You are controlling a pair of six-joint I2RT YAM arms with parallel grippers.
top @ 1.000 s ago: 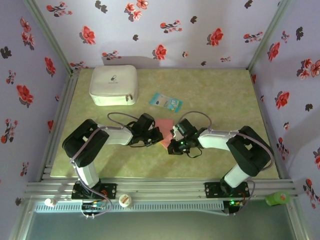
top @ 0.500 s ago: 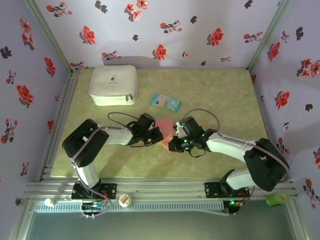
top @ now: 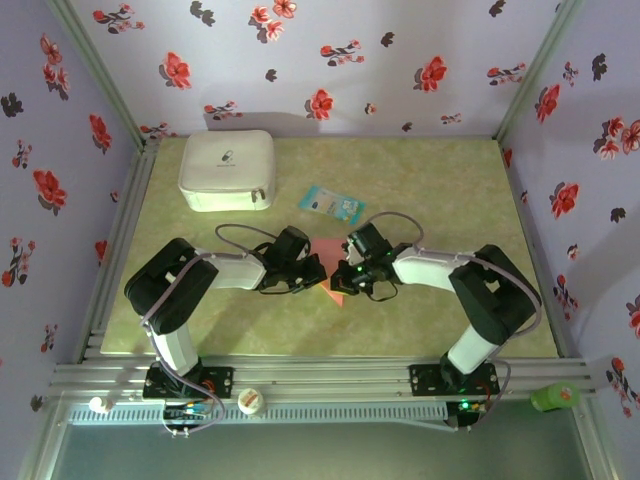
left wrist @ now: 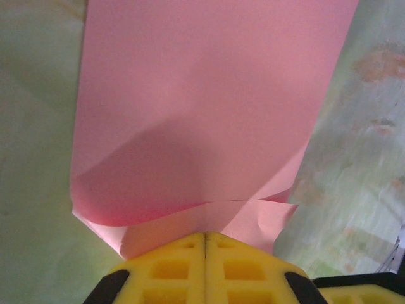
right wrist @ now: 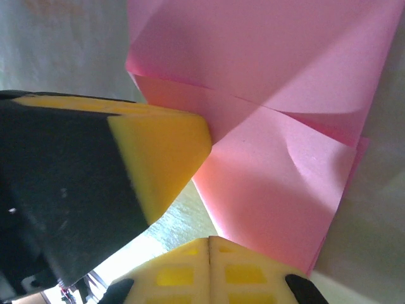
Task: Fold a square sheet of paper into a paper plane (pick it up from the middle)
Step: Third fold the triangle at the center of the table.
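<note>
We see the paper (top: 330, 248) mid-frame only partly folded, few creases, no plane yet, most folds left; left gripper (left wrist: 204, 237) and right gripper (right wrist: 209, 240) both closed, tips at its edges.

Both arms low and bent inward, left gripper (left wrist: 204, 237) and right gripper (right wrist: 209, 239) clamped shut, tips almost meeting.

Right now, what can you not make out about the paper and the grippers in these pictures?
- Top view: the paper is mostly hidden under the left gripper and right gripper; its folds are too small to read.
- Left wrist view: the frame's top cuts off the paper's far edge; the shut fingers hide whether they pinch it.
- Right wrist view: the left gripper's finger covers part of a crease.
</note>
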